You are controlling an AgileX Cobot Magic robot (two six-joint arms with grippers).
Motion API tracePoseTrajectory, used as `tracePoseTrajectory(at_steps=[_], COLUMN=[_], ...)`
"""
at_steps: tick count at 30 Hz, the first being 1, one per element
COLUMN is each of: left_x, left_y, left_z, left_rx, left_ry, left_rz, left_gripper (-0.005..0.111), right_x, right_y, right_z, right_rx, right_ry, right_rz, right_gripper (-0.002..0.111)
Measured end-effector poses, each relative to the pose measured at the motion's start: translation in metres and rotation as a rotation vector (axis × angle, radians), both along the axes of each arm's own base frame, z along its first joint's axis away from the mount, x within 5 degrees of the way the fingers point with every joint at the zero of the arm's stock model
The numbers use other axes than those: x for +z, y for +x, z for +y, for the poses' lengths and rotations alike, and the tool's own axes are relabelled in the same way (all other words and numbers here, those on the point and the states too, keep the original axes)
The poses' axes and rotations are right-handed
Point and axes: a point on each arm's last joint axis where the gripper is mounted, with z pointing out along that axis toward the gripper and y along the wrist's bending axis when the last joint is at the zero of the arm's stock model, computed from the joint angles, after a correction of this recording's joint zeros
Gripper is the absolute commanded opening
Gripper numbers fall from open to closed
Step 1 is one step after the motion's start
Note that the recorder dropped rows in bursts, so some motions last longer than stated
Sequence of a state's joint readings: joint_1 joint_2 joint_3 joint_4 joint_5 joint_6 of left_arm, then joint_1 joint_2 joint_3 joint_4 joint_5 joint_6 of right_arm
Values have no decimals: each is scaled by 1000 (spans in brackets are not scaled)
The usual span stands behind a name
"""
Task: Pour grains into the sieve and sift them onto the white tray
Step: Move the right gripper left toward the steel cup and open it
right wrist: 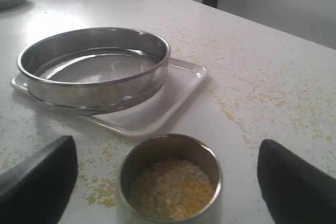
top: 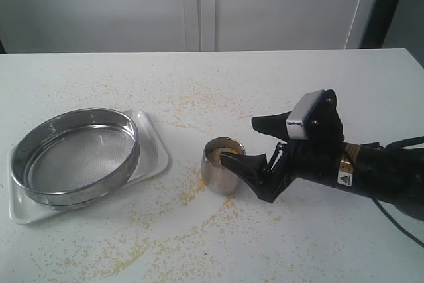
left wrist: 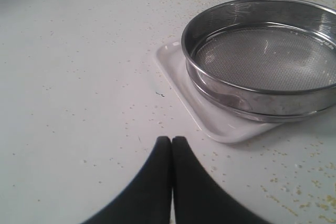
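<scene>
Tiny yellow-beige grains (right wrist: 170, 187) lying in small steel cup (right wrist: 210, 167), golden bits mixing with paler. Right gripper (top: 240, 140) gaping wide near cup. Round steel mesh sieve (top: 76, 157) sitting on rectangular white tray (top: 152, 156), hiding most. Left gripper (left wrist: 171, 141) pinching closed, empty.

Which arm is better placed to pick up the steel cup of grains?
Right. The right tool is open, close to the steel cup holding the grains. The left tool is shut near the white tray, and its view shows no cup.
</scene>
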State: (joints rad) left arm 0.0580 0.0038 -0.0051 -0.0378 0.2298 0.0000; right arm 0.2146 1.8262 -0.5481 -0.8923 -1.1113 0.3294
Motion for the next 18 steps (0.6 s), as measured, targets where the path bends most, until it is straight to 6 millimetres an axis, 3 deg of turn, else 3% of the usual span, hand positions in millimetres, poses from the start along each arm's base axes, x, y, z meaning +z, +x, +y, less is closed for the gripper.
tracePoseTrajectory(at_steps=[18], left_x=[0], left_y=[0], left_z=[0], left_rx=[0], left_ry=[0], left_rz=[0], left_gripper=[1], right_x=[-17], right_y=[19], right_z=[17], right_rx=[4], right_ry=[-42], right_rz=[-7], right_gripper=[86])
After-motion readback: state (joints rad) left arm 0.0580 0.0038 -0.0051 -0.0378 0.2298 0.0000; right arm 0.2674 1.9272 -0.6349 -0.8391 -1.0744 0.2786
